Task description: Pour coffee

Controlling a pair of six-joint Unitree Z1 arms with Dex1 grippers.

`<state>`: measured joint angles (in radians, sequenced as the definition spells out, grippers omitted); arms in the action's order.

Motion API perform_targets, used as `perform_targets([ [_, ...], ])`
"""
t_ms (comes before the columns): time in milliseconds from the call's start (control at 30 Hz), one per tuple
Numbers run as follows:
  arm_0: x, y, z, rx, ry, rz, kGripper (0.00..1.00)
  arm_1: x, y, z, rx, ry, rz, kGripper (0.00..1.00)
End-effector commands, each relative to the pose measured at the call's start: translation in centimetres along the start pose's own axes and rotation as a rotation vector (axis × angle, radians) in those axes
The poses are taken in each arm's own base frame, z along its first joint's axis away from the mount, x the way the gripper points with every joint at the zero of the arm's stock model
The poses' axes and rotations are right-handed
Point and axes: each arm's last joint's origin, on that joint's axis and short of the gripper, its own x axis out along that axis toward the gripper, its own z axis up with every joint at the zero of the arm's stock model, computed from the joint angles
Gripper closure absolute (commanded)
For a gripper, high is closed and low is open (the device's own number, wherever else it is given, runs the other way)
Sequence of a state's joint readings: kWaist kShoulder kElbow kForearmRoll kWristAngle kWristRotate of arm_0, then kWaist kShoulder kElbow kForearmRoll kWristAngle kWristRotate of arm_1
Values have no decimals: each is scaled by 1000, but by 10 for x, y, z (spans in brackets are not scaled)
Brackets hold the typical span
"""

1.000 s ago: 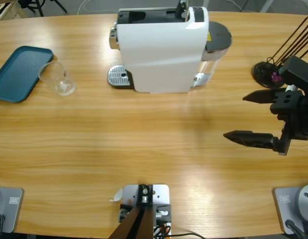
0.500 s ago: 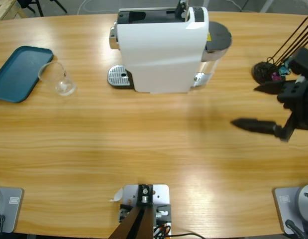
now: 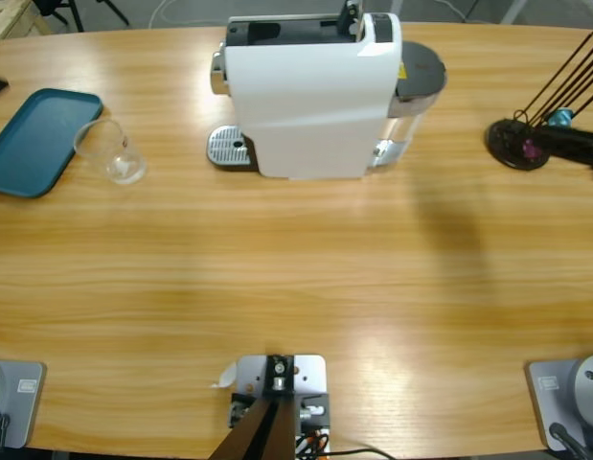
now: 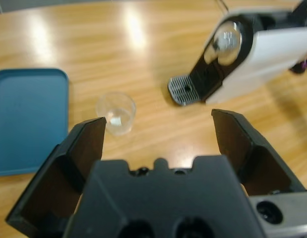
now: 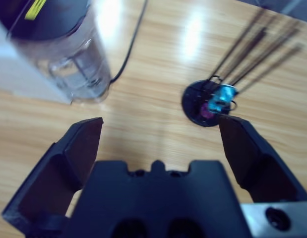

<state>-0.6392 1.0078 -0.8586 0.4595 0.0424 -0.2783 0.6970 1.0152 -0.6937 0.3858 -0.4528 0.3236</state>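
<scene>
**Right arm pulls back out of the overhead view; glass sits untouched**

Over the last second the right arm has withdrawn toward the right edge of the table. It showed plainly from above a moment ago; now only a dark sliver remains at that edge, beside a black holder of thin sticks. Its wrist camera shows the right claw with jaws spread wide and nothing between them, above that holder and the machine's clear water tank.

The left claw is likewise wide open and empty, looking toward a clear glass standing just right of a teal tray. The glass is well apart from the white coffee machine and its drip grate.

No coffee can be made out; the glass looks empty or nearly so. Judging from this, pouring has not begun, and the glass likely needs moving to the grate first.

A yellow label shows on the machine's dark lid; its writing cannot be read.
</scene>
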Motion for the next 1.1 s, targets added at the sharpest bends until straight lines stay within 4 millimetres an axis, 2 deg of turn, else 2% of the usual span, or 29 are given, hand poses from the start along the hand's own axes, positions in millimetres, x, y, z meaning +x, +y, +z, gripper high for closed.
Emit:
perform_targets([
  [33,-2,12,-44,26,63,21,95,0,-14,-1,69,84,-32,0],
  [133,6,13,-45,24,73,35,96,16,-14,10,85,140,-90,2],
  [200,8,12,-44,24,76,35,96,25,-16,15,97,173,-130,126],
  [233,9,12,-43,24,77,36,95,27,-19,18,115,177,-151,142],
  [333,9,13,-45,24,72,36,87,33,-34,24,224,149,-177,128],
  [467,8,13,-48,21,48,29,87,50,-44,12,299,150,-183,131],
  [567,9,14,-48,21,48,31,92,60,-43,7,309,144,-146,211],
  [633,9,14,-49,21,48,35,94,74,-42,2,312,177,-150,230],
  [733,10,14,-49,21,49,36,96,84,-43,0,317,190,-160,244],
  [800,10,14,-49,21,49,37,96,89,-47,1,333,197,-179,280],
  [933,10,14,-49,21,50,38,96,92,-61,3,380,187,-212,283],
  [1100,10,14,-49,21,49,40,101,99,-63,3,382,195,-213,285],
])
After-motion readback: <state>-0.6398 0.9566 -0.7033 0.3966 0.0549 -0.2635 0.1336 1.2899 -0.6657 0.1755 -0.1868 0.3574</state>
